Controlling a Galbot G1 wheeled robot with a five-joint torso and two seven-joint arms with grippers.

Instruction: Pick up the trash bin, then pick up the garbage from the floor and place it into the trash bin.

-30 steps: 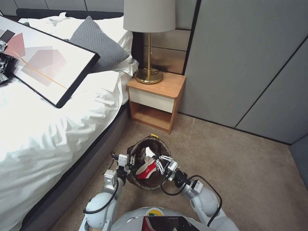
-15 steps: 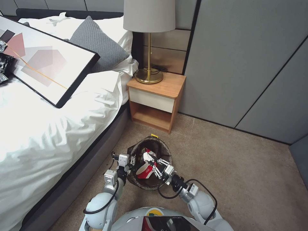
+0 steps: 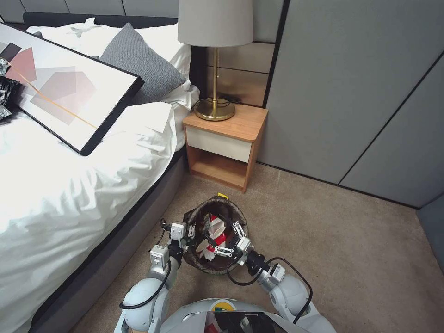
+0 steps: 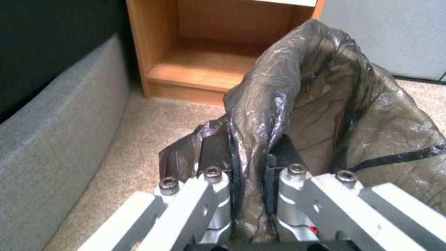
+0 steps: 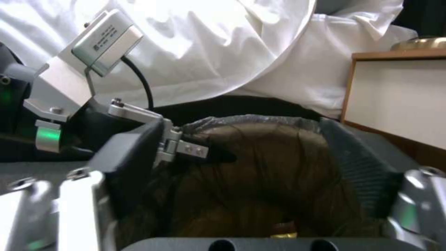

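Trash bin with dark brown bag liner sits low in front of the robot over the beige carpet, just in front of the wooden nightstand and beside the bed. Left end effector clenched on the bin's left rim; in the left wrist view its fingers pinch the bag-covered rim between them. Right end effector is over the bin's right-near rim, fingers spread apart and released, nothing between them; the right wrist view looks into the brown liner between its open pads. Red-and-white paper cup and white scrap lie inside the bin. Gold-base lamp stands on the nightstand, framed picture lies on the bed.
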